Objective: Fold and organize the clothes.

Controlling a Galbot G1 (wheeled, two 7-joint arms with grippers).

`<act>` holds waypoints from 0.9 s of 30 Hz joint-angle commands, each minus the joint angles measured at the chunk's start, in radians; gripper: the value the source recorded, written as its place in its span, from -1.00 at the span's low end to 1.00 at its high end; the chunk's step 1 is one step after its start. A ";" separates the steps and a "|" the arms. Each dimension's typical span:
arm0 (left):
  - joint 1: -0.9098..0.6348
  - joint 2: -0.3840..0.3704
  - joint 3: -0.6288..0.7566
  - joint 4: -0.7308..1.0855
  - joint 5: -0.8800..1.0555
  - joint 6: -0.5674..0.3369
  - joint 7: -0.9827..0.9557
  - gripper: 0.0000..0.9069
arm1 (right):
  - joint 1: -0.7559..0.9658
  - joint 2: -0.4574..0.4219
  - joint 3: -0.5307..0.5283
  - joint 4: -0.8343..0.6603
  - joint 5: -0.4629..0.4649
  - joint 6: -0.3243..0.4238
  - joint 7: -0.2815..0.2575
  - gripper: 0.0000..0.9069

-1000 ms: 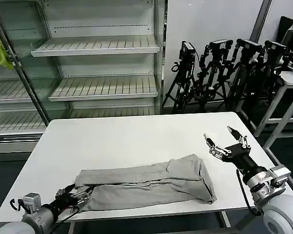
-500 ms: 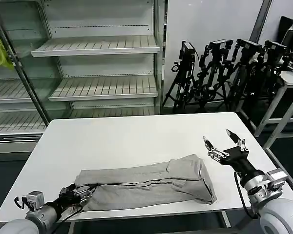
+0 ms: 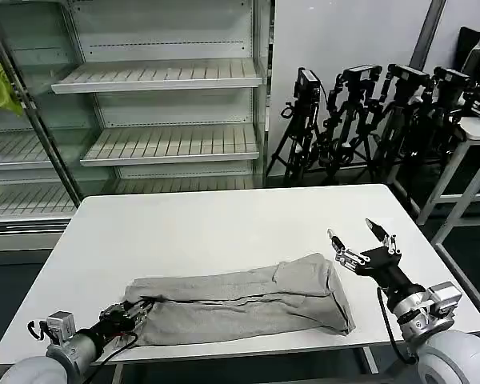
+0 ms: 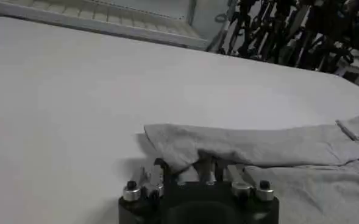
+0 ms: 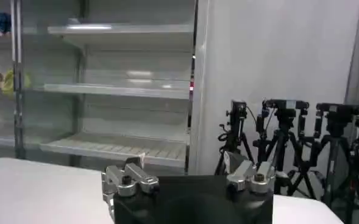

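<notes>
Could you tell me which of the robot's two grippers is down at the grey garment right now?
The left gripper, low at the near-left end of the folded grey shirt; the right gripper hovers open, clear of its other end.

A white table point(image 3: 208, 224) stands before bare shelves point(image 3: 156, 76), a yellow-green rag point(image 3: 0, 86) and black tripods point(image 3: 360, 120).

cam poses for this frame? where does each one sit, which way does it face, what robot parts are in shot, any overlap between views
Head: on the robot's head, looking forward and down at the table and grey shirt; left gripper at the shirt's left end, right gripper open above the table.
Left wrist: low over the table, facing the shirt; own gripper at its edge.
Right wrist: facing the shelves and tripods.
Shared: shirt, shelves, tripods.
</notes>
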 commanded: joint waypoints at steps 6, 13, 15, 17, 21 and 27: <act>-0.005 -0.008 -0.002 0.005 0.011 -0.002 0.002 -0.91 | -0.009 0.015 -0.010 -0.002 -0.012 0.005 -0.002 1.00; -0.003 -0.014 -0.020 0.004 0.014 -0.012 0.003 -0.91 | -0.022 0.019 -0.011 0.004 -0.021 0.009 -0.003 1.00; 0.002 -0.016 -0.028 0.000 0.015 -0.016 0.005 -0.91 | -0.026 0.020 -0.011 0.007 -0.024 0.010 -0.002 1.00; 0.005 -0.018 -0.033 -0.002 0.018 -0.020 0.005 -0.91 | -0.029 0.021 -0.012 0.010 -0.026 0.011 -0.002 1.00; 0.016 -0.015 -0.061 -0.009 0.019 -0.023 0.007 -0.91 | -0.037 0.022 -0.012 0.018 -0.030 0.013 -0.004 1.00; 0.050 0.035 -0.138 -0.020 0.017 -0.022 0.008 -0.91 | -0.042 0.022 -0.014 0.025 -0.029 0.018 -0.006 1.00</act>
